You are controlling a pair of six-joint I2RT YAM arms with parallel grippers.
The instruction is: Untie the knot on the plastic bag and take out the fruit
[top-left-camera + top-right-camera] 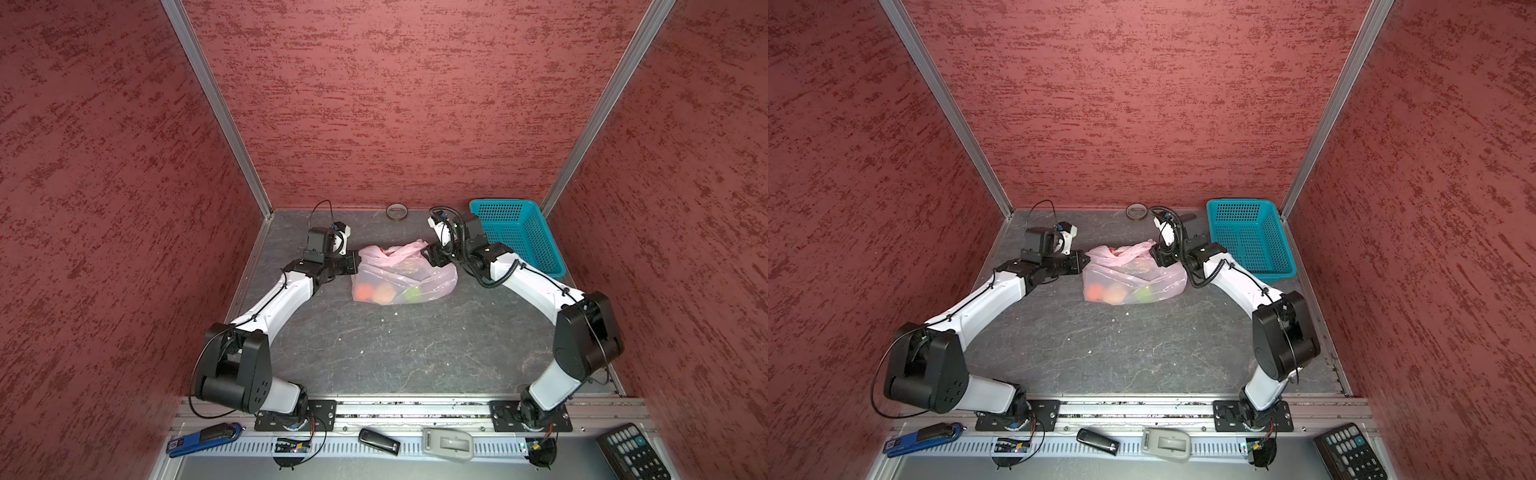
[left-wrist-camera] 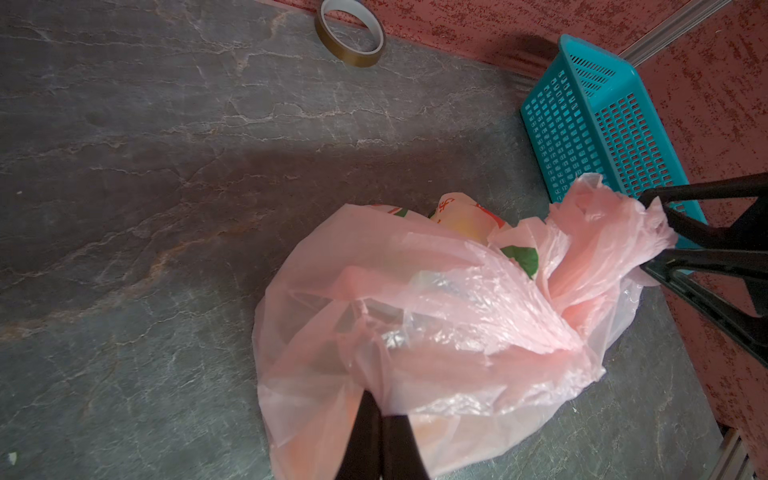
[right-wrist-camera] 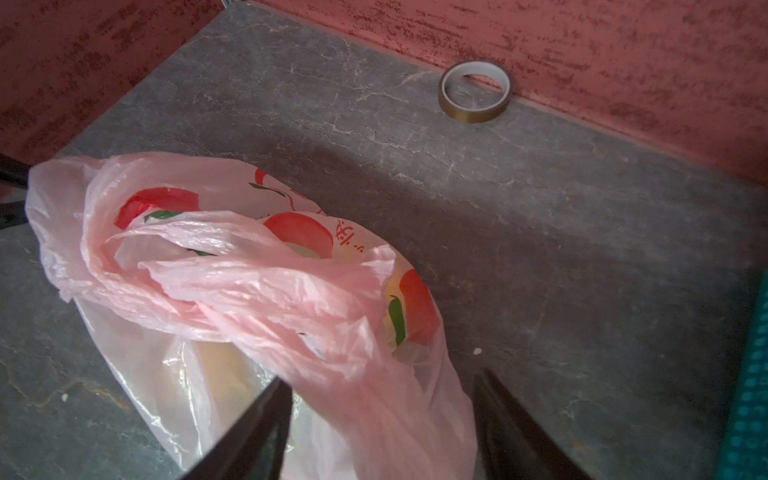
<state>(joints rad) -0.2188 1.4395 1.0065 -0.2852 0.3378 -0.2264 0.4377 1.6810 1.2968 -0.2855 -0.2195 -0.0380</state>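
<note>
thin translucent pale pink plastic bag (image 1: 432, 278) lies mid-back on the dark grey stone-look table (image 1: 374, 353), with small round fruit (image 1: 384, 293) inside at its near side. left tool (image 2: 376, 401) is pressed together, pinching the bag's left edge. right tool (image 3: 382, 376) is spread, with the bunched twisted handle strip (image 3: 249, 282) running between its fingers. strip's long axis runs tool to tool. right arm is nearer the loose end, so it probably closes and pulls rightward.
</note>
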